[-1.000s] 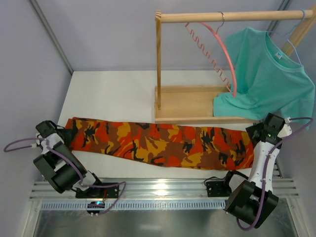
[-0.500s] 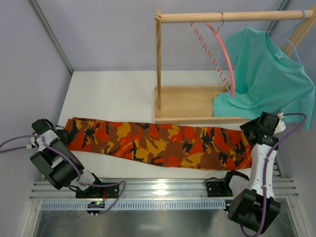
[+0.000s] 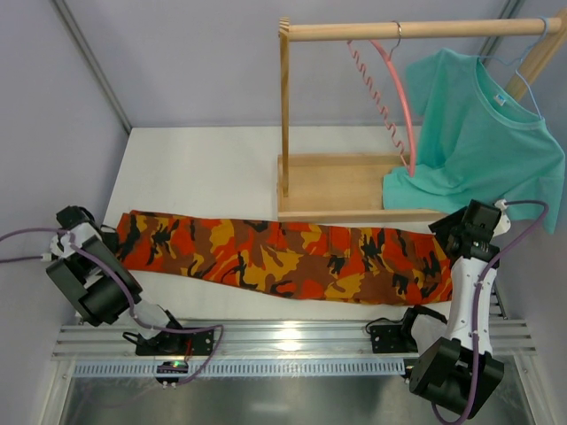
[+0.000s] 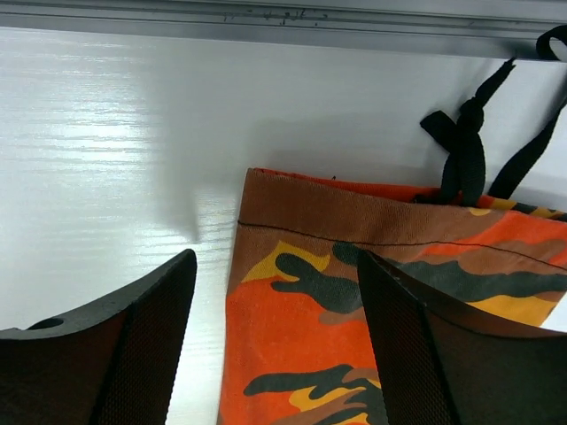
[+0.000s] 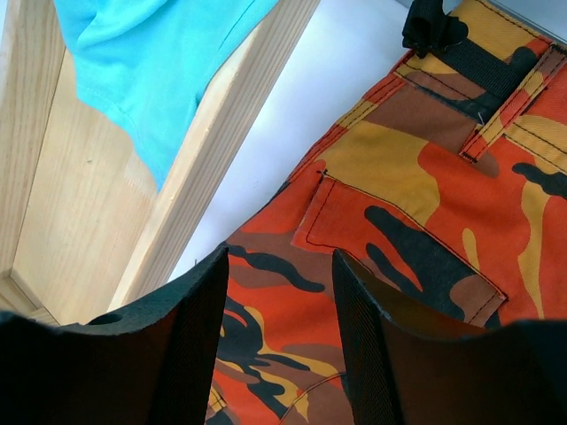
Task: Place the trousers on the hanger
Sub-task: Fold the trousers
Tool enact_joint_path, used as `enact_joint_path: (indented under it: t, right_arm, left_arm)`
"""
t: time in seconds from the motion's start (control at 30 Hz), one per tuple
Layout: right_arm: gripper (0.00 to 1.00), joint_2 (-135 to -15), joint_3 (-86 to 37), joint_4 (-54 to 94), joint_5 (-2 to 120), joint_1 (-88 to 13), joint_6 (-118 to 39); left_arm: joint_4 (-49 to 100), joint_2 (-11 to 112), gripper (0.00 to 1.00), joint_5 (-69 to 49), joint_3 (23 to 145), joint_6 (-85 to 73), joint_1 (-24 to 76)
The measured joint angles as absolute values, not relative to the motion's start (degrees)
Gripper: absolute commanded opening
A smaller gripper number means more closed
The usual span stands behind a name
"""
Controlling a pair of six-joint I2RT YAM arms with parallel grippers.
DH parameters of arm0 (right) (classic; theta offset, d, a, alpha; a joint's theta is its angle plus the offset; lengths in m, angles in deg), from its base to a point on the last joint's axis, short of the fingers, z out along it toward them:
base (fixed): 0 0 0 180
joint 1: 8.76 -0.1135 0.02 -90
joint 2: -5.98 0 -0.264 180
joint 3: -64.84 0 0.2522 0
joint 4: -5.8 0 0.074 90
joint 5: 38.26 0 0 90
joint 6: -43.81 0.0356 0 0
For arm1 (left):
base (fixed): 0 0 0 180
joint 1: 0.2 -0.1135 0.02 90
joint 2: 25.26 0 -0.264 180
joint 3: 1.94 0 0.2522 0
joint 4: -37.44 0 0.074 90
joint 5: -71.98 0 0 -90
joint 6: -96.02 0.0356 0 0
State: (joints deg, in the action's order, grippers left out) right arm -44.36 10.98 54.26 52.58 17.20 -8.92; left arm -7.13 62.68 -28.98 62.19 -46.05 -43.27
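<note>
Camo trousers flat out, nothing grabbed so far

The trousers [image 3: 283, 257] lie stretched lengthwise on the white table [image 3: 204, 168], just in front of the wooden rack [image 3: 345, 190]. The pink hanger [image 3: 403, 97] hangs bare on its rail beside the teal T-shirt [image 3: 478, 133]. My left gripper [image 4: 275, 261] hovers wide open over the hem corner and my right gripper [image 5: 282, 257] gapes over the pocket end, both empty. Looks like the pre-grasp step, so next I'd drop and pinch both ends cleanly.

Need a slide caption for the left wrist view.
Open left gripper poised over the hemmed end of the camouflage trousers on the white table.
</note>
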Motion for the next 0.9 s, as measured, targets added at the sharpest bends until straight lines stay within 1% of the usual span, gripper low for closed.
enact_joint_path:
  t: [0.17, 0.27, 0.33, 0.37, 0.4, 0.47, 0.5, 0.63, 0.77, 0.9]
  right_arm:
    - [0.54, -44.08, 10.98, 54.26, 52.58, 17.2, -9.51]
    - [0.54, -43.95, 10.98, 54.3, 52.56, 17.2, -9.9]
    - [0.54, -43.67, 10.98, 54.32, 52.52, 17.17, -10.16]
    - [0.54, -43.42, 10.98, 54.41, 52.52, 17.17, -10.32]
    - [0.54, -43.1, 10.98, 54.54, 52.52, 17.17, -10.45]
    - [0.54, -42.35, 10.98, 54.85, 52.52, 17.17, -10.8]
    - [0.54, -41.85, 10.96, 55.0, 52.54, 17.17, -11.04]
    - [0.54, -39.23, 10.92, 55.4, 53.74, 16.98, -12.17]
    - [0.54, -35.14, 10.88, 56.29, 56.01, 15.67, -13.33]
    - [0.54, -30.51, 10.88, 57.54, 58.9, 12.52, -14.05]
  left_arm:
    - [-6.7, 65.26, 0.67, -29.11, 63.33, -46.25, -41.88]
    - [-6.96, 67.31, 0.59, -30.25, 64.44, -46.23, -40.78]
    - [-6.59, 67.55, 0.5, -31.23, 64.49, -46.08, -40.3]
    - [-6.54, 67.59, 0.42, -31.54, 64.44, -45.97, -40.17]
    - [-6.54, 67.66, 0.23, -31.8, 64.42, -45.9, -40.06]
    - [-6.52, 67.97, 0.1, -31.89, 64.4, -45.97, -40.02]
    - [-6.43, 68.05, 0.01, -31.84, 64.49, -45.88, -39.95]
    - [-6.67, 68.23, 0.0, -31.84, 64.97, -45.7, -39.36]
    - [-7.83, 68.23, 0.0, -32.83, 67.0, -43.76, -36.74]
    - [-9.19, 66.81, 0.0, -35.12, 70.74, -40.63, -30.18]
